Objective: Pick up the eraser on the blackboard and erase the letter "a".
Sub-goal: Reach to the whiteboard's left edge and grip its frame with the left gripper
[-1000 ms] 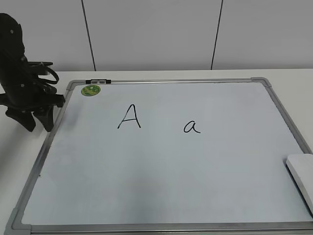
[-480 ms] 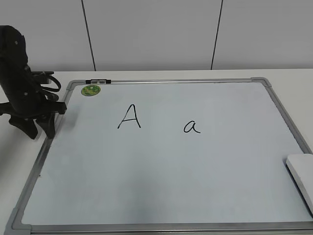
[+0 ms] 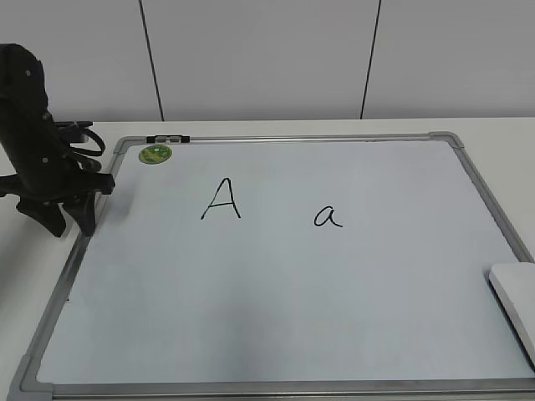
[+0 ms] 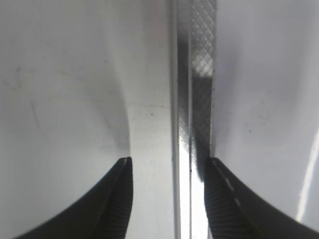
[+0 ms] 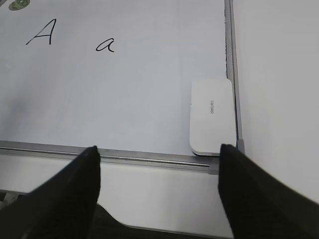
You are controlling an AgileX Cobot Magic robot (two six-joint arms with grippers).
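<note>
The big white dry-erase blackboard (image 3: 276, 334) with its silver-grey metal frame is lying flat on the pale white surface (image 3: 501, 129). The flat white plastic eraser (image 5: 213, 117) with rounded corners and small grey print is lying on the board at its right edge, near the front right corner, touching the frame there. In the exterior view only a part of the eraser (image 3: 514, 296) is being shown, cut off by the picture's right edge. The small black handwritten letter "a" (image 3: 328, 217) is sitting near the middle of the board, well apart from the eraser. A taller black capital "A" (image 3: 221, 199) is written to its left. A round green magnet (image 3: 155, 154) is stuck near the back left corner, beside a small black-and-white clip (image 3: 167, 139) on the back frame.

The black left claw (image 3: 67, 219) is being held over the board's left edge, pointing down. In the left wrist view the left claw (image 4: 168, 172) is being held narrowly open, with the frame strip seen between its two tips and nothing being held.

The black right claw (image 5: 158, 154) is being held wide open above the front edge of the board, and nothing is being held in it. The eraser is seen between its two tips, but farther off and not being touched.
</note>
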